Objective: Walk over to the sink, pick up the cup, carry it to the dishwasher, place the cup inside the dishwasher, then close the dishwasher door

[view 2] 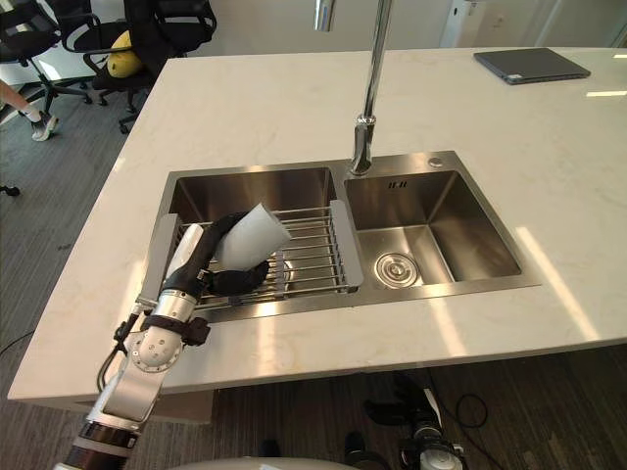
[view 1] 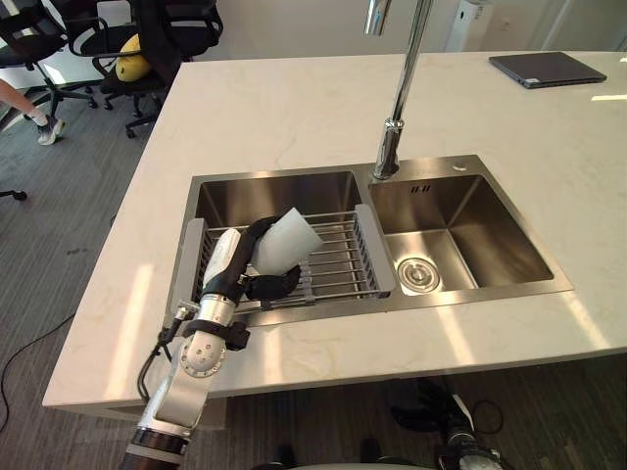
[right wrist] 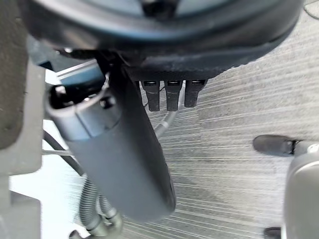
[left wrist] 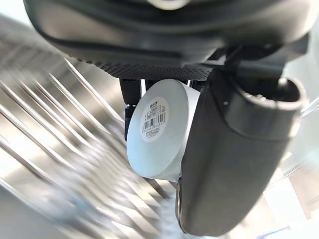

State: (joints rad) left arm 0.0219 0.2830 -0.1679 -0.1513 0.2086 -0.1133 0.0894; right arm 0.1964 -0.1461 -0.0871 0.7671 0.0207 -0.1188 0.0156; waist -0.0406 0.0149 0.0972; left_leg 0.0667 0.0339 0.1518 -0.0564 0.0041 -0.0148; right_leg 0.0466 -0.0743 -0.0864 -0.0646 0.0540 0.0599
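A pale marble-patterned stone countertop [view 1: 294,108] is stretching wide around a stainless steel double-basin sink [view 1: 490,235]. The counter's near edge is running just in front of the sink. A tall chrome tap [view 1: 402,88] is rising behind the divider between the basins, leaving the space above the left basin open. A metal wire drying rack with grey end bars [view 1: 338,259] is spanning the left basin. The right basin is showing its round drain. A dark closed laptop [view 1: 547,69] is lying far off at the counter's back right corner, and black office chairs [view 1: 147,39] are standing on grey carpet beyond the left edge.

The small white plastic cup [view 1: 286,240] is tilting over the rack's left half, with its mouth pointing up and to the right. Its flat base, carrying a barcode label, is facing the wrist. It may be hanging just clear of the wires, though contact is hard to judge.

The left hand [view 1: 227,262] is gripping the cup, with fingers curling over it and the thumb [left wrist: 234,159] pressing its side.

The right hand [right wrist: 124,164] is hanging over the grey carpet [right wrist: 239,149]. Its fingers are open.
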